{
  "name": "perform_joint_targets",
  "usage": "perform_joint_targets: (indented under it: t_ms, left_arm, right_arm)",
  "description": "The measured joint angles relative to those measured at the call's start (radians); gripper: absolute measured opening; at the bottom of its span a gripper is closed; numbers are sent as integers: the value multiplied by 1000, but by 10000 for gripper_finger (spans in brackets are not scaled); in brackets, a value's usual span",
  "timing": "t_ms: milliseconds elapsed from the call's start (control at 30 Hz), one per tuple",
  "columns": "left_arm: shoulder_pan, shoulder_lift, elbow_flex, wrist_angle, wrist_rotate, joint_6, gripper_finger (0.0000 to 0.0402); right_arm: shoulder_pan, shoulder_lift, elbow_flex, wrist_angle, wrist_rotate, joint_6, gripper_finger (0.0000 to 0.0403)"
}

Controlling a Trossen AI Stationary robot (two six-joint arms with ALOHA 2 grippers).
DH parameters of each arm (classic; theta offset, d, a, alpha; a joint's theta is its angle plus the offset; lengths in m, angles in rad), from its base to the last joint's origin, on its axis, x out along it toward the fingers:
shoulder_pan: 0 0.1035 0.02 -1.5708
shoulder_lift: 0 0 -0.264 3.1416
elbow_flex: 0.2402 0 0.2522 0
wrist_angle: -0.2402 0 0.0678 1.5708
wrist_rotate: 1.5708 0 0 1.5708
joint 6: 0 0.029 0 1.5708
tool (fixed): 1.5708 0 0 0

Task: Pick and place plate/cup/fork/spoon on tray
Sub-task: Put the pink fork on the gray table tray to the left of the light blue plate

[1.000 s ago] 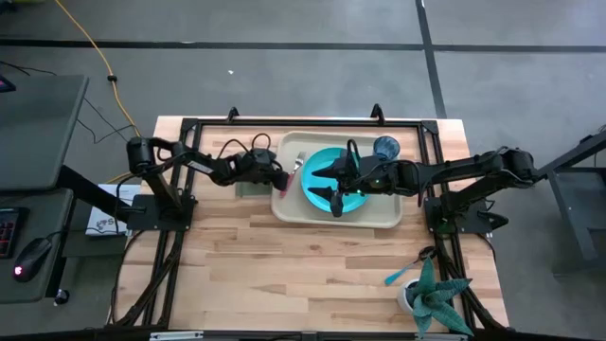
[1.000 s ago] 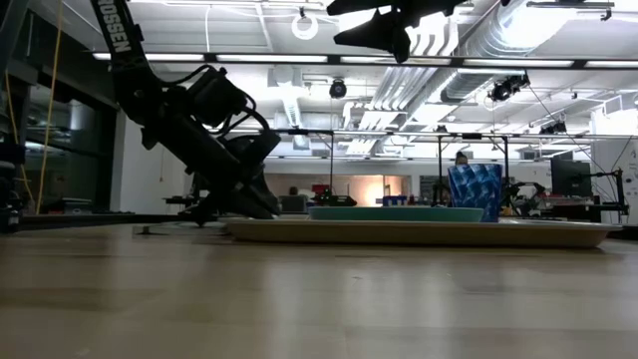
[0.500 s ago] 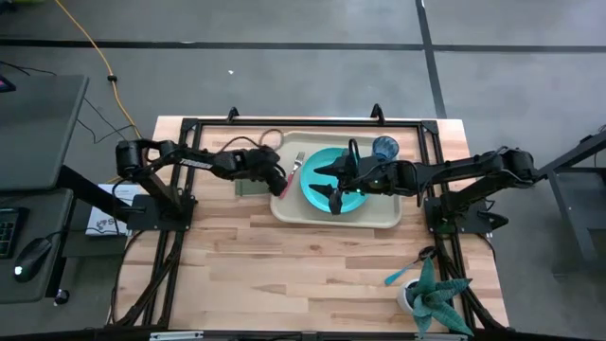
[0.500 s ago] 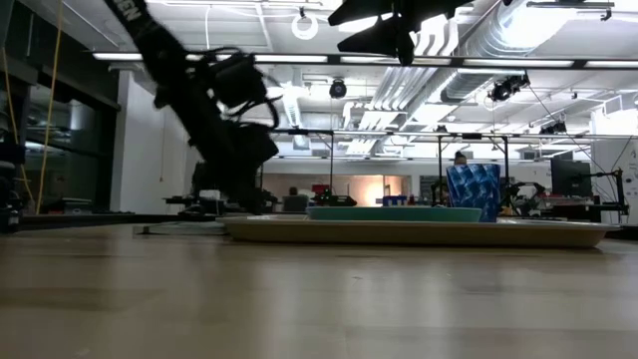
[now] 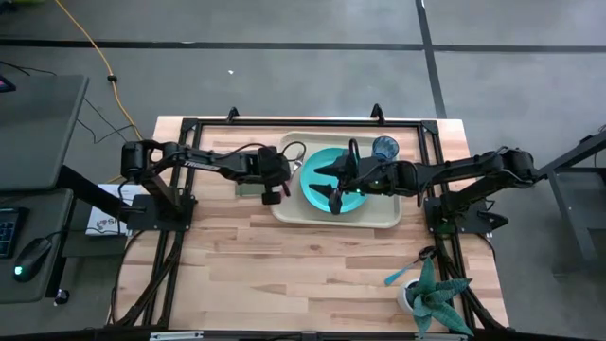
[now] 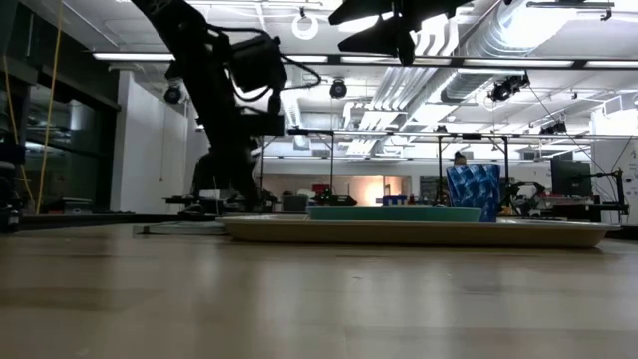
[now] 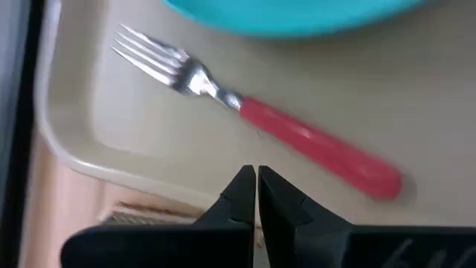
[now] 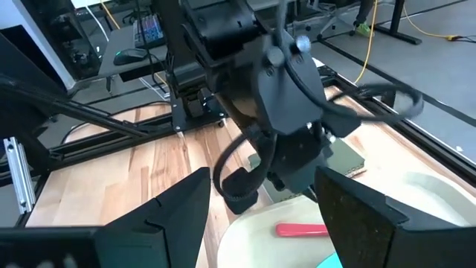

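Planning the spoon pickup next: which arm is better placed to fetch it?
Probably the right. The spoon lies on the right arm's side of the table, near its base. The right pincer hovers open over the plate; the left pincer is shut beside the fork.

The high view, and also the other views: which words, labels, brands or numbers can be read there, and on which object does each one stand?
No text can be read in any view.
White sheet beside the table's left edge, high view: it carries dark print, too small to read.
Left arm, low view: no lettering shows on it.
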Motion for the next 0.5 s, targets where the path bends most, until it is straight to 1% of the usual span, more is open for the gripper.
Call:
perform_joint_targets:
  t_ms: [133, 233, 500]
  left_arm:
    - [0, 41, 0, -14, 9, 31, 0]
    - [0, 71, 0, 10, 33, 50, 0]
    - [-7, 114, 0, 52, 45, 56, 0]
  right_arm:
    - [0, 0, 0, 0, 0, -2, 233]
    - [0, 0, 0, -1, 0, -2, 233]
    - [0, 0, 0, -2, 0, -2, 233]
